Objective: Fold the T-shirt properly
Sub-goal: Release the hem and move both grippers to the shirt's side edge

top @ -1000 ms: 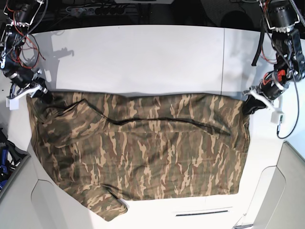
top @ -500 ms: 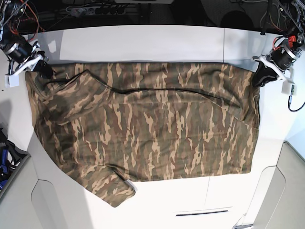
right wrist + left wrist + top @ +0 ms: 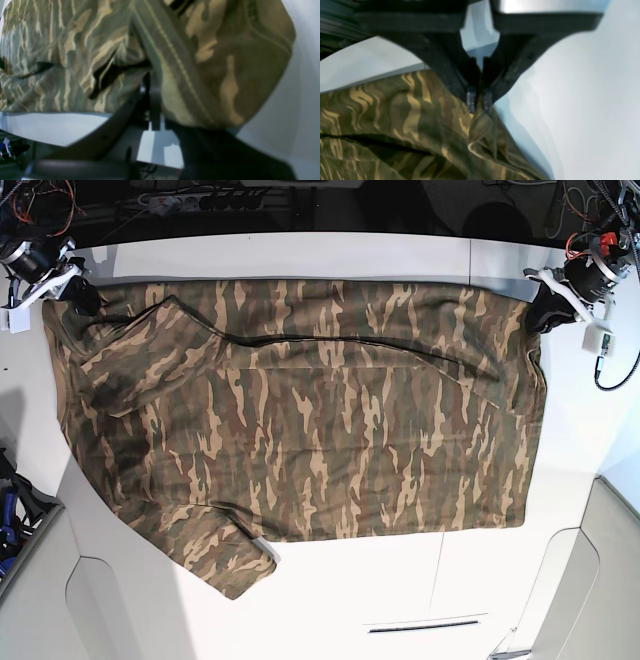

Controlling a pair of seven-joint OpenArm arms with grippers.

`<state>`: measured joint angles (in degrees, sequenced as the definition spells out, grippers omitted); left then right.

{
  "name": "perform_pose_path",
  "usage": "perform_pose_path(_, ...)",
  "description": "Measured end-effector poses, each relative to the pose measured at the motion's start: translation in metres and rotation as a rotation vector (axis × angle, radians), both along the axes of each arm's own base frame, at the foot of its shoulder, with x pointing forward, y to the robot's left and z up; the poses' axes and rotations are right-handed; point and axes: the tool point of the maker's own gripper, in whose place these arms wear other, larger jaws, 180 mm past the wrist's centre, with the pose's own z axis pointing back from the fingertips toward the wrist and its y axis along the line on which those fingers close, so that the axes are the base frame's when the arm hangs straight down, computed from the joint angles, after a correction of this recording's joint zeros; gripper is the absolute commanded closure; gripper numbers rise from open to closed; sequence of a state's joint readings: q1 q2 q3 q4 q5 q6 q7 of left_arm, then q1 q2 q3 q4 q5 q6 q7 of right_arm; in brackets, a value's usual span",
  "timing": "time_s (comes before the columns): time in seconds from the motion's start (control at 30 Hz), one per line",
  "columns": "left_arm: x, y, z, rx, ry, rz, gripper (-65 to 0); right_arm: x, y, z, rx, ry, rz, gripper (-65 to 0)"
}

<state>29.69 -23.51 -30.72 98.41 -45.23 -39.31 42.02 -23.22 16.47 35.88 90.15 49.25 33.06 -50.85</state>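
The camouflage T-shirt (image 3: 300, 420) lies spread wide across the white table (image 3: 300, 255), its far edge stretched between both arms. At the far right corner my left gripper (image 3: 535, 315) is shut on the cloth; the left wrist view shows its black fingers (image 3: 472, 100) pinching a fold of the T-shirt (image 3: 395, 120). My right gripper (image 3: 78, 300) grips the far left corner, shut on the T-shirt (image 3: 212, 62), whose stitched hem drapes over the gripper (image 3: 152, 100). One sleeve (image 3: 225, 565) sticks out at the near left.
A seam (image 3: 470, 265) splits the table surface at the right. Cables and a power strip (image 3: 200, 198) lie beyond the far edge. A slot (image 3: 425, 626) runs along the near edge, with rounded white panels (image 3: 570, 600) at both near corners.
Both grippers have pulled the shirt's far edge away toward the back of the table. The whole shirt has slid with them and now lies flatter and more stretched.
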Motion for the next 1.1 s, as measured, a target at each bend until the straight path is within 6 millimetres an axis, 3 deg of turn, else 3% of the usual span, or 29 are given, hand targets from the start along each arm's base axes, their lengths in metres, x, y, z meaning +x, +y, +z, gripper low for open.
perform_pose_path(0.03,0.0,0.0,0.0,0.002,0.002,0.0,0.0,0.0,0.0,0.0,0.0,0.0,0.0,0.0)
perform_pose_path(0.13,-0.006,0.003,-0.007,0.013,0.054,0.013,-18.5,-0.001,-0.001,-0.001,-0.004,0.004,0.001,-27.3)
perform_pose_path(0.2,-0.011,0.005,-0.012,0.025,0.093,0.02,-26.8,-0.002,-0.001,-0.001,-0.005,0.009,0.0,-37.8)
perform_pose_path(0.33,-0.01,0.011,-0.008,0.023,0.081,0.037,-27.4,0.0,-0.02,0.007,-0.028,-0.019,-0.056,-38.4)
perform_pose_path(0.5,-0.006,0.043,0.015,0.028,0.007,0.135,-27.5,0.005,-0.067,0.031,-0.104,-0.104,-0.167,-38.4)
perform_pose_path(0.67,0.016,0.058,0.042,0.018,-0.103,0.179,-27.6,0.033,-0.103,0.067,-0.178,-0.199,-0.212,-38.4)
perform_pose_path(0.73,0.023,0.057,0.046,0.015,-0.125,0.179,-28.9,0.048,-0.11,0.081,-0.195,-0.244,-0.207,-38.4)
perform_pose_path(0.83,0.034,0.059,0.053,0.019,-0.158,0.183,-35.8,0.068,-0.113,0.094,-0.219,-0.288,-0.209,-38.4)
perform_pose_path(0.93,0.053,0.063,0.071,0.033,-0.247,0.194,-36.6,0.095,-0.112,0.103,-0.229,-0.346,-0.211,-38.4)
perform_pose_path(1.0,0.066,0.068,0.082,0.042,-0.288,0.213,-36.6,0.112,-0.112,0.103,-0.25,-0.363,-0.207,-38.4)
perform_pose_path(1.1,0.083,0.073,0.087,0.034,-0.302,0.221,-36.6,0.137,-0.105,0.086,-0.239,-0.327,-0.185,-38.4)
